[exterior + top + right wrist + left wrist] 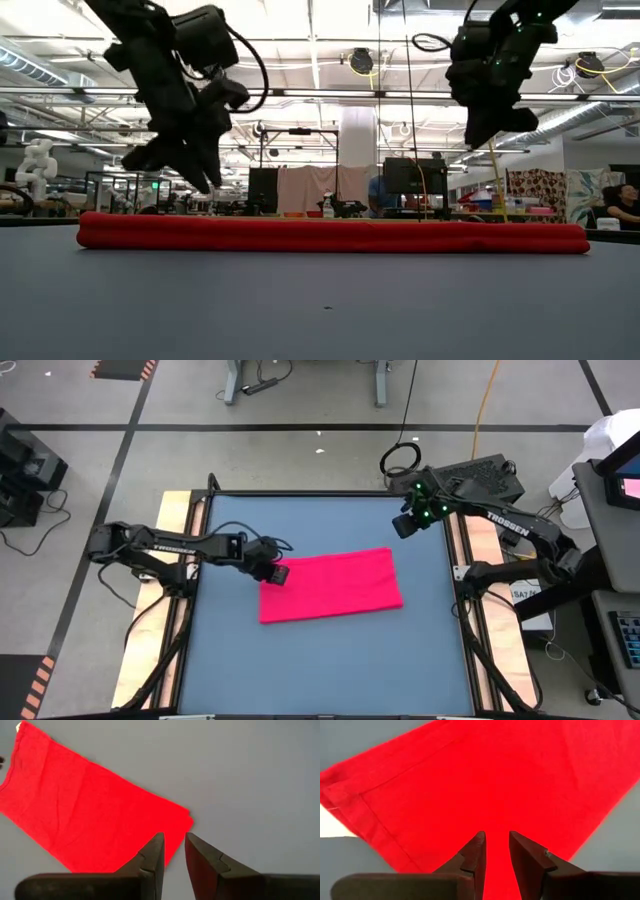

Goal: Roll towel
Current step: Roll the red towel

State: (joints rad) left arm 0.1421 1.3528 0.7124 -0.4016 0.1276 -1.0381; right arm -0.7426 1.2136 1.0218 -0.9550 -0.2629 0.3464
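Towel (331, 586): flat on the blue table (330, 660), near the middle, slightly toward the left arm's side. Long axis across the table, tilted a little, with the edge on the right arm's side farther from the front. Unrolled. Low profile in the low view (330, 236), spanning most of the width. Stitched hem and one corner visible in the left wrist view (470, 785). Small white tag at one corner in the right wrist view (19, 726).

Left gripper (277, 573): above the towel's left short edge, raised clear of the cloth in the low view (190, 165). Fingers (475, 852) narrowly parted, a thin gap between them, nothing held. Pointed down at the red cloth.

Right gripper (405, 525): over bare table near the far right corner, well apart from the towel, high above the surface in the low view (485, 130). Fingers (156, 852) narrowly parted, nothing held. Towel's near corner just beyond the fingertips in the right wrist view (95, 810).
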